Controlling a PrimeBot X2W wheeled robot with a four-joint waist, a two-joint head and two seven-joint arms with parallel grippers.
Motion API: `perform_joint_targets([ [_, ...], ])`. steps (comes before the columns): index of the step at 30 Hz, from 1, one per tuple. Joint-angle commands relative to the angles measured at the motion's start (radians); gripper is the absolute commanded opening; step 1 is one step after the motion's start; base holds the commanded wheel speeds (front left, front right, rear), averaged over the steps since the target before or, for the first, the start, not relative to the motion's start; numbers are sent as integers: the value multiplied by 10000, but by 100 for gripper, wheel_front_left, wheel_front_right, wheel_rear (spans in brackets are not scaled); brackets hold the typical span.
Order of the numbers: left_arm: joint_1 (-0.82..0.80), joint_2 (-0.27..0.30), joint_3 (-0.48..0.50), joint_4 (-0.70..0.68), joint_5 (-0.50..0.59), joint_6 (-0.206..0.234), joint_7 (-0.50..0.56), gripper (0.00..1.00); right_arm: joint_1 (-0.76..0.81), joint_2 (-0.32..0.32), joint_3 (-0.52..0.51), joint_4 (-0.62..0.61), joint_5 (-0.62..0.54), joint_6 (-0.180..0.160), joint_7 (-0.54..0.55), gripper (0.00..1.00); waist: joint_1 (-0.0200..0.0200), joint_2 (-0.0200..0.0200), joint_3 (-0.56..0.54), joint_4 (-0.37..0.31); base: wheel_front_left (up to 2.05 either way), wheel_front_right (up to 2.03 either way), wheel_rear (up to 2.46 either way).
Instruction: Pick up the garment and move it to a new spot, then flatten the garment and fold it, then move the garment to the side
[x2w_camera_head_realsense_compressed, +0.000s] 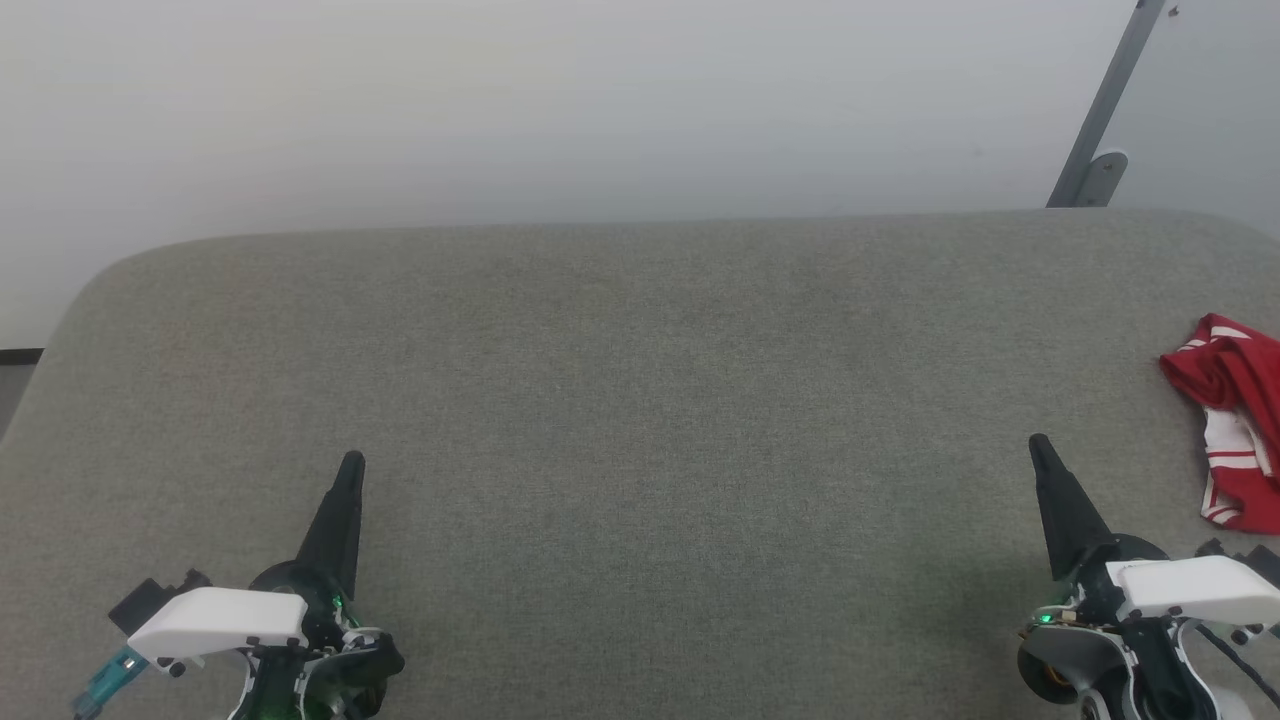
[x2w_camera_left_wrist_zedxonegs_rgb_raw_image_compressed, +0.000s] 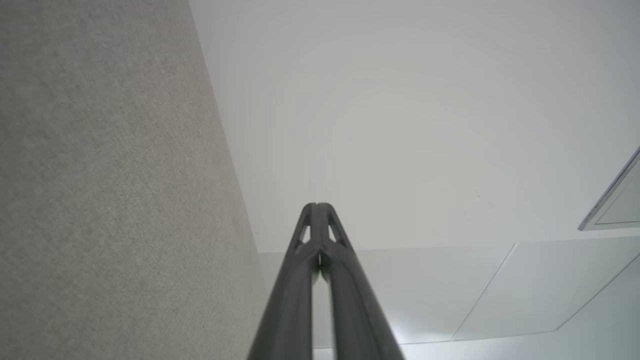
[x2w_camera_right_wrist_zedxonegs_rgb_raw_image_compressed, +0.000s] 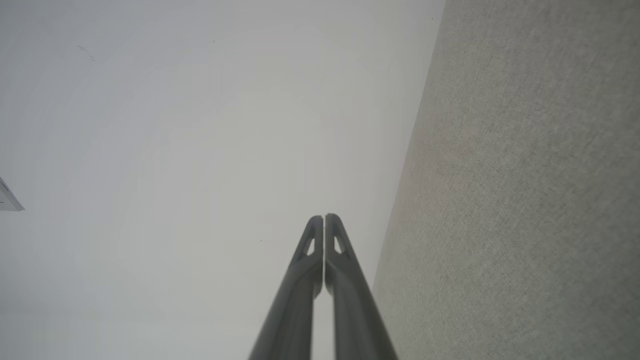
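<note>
No readable text or numbers (any view)

left gripper (x2w_camera_head_realsense_compressed: 351, 462) and right gripper (x2w_camera_head_realsense_compressed: 1039, 445) low at sides, fingers pressed together, pointing forward, holding nothing.

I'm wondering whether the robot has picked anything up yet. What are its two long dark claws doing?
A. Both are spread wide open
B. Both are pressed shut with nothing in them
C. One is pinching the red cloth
B: the left gripper and the right gripper each show two fingers pressed together at the tips, with nothing between them.
</note>
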Motion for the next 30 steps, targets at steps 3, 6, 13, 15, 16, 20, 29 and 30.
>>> perform_joint_targets([
  [3, -116, -22, 22, -3, -37, -29, 32, 0, -57, 34, -3, 27, 45, 4, 26, 0, 0, 0, 0, 0, 0, 0, 0],
  [6, -116, -22, 22, -3, -37, -29, 32, 0, -57, 34, -1, 27, 45, 4, 26, 0, 0, 0, 0, 0, 0, 0, 0],
  [13, -116, -22, 21, -3, -37, -29, 32, 0, -57, 34, -1, 27, 45, 4, 26, 0, 0, 0, 0, 0, 0, 0, 0],
  [15, -116, -22, 23, -3, -37, -29, 32, 0, -57, 34, -1, 27, 45, 4, 26, 0, 0, 0, 0, 0, 0, 0, 0],
  [16, -116, -22, 23, -3, -37, -29, 31, 0, -57, 34, -3, 27, 45, 4, 26, 0, 0, 0, 0, 0, 0, 0, 0],
  [20, -116, -22, 23, -3, -37, -29, 31, 0, -57, 34, -1, 27, 45, 4, 26, 0, 0, 0, 0, 0, 0, 0, 0],
  [29, -116, -22, 22, -3, -38, -29, 31, 0, -57, 34, 1, 27, 45, 4, 26, 0, 0, 0, 0, 0, 0, 0, 0],
  [30, -116, -22, 22, -3, -38, -29, 31, 0, -57, 34, -2, 27, 45, 4, 26, 0, 0, 0, 0, 0, 0, 0, 0],
])
